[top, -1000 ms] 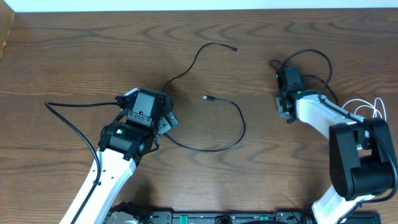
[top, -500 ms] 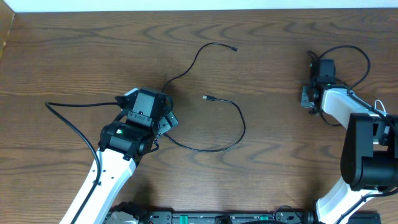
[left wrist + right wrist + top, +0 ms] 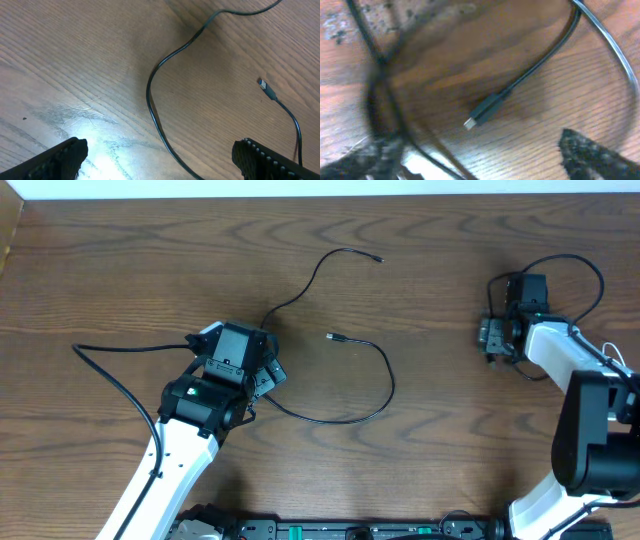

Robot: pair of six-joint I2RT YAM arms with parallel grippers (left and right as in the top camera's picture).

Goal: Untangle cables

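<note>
Shifted toward three o'clock since the earlier overhead frame is the right gripper [image 3: 492,340]; the left arm and the black cable [image 3: 388,380] are seen unmoved.

At the left, the left gripper [image 3: 160,149] is held over the table with its jaws spread wide and nothing gripped. In the left wrist view the black cable is seen to pass between the two fingers, running there roughly from twelve to six o'clock, crosswise to the line of closing. Overhead, one length is carried from this gripper toward one o'clock to a plug [image 3: 378,258]. The other emerges at four o'clock, sweeps round in a broad loop and is brought back to a second plug [image 3: 332,337] at about two o'clock, near the gripper but apart from it. The left arm is judged much the nearer, and a grasp would seem to call for lowering the gripper before closing.

Further right, the right gripper is also shown open, well apart from that cable, which lies at the gripper's nine o'clock. Beneath it, in the right wrist view, a dark cord end [image 3: 485,112] lies untouched; whose it is cannot be told. At the far right edge a little of the white cable [image 3: 612,356] is glimpsed beside the right arm.
</note>
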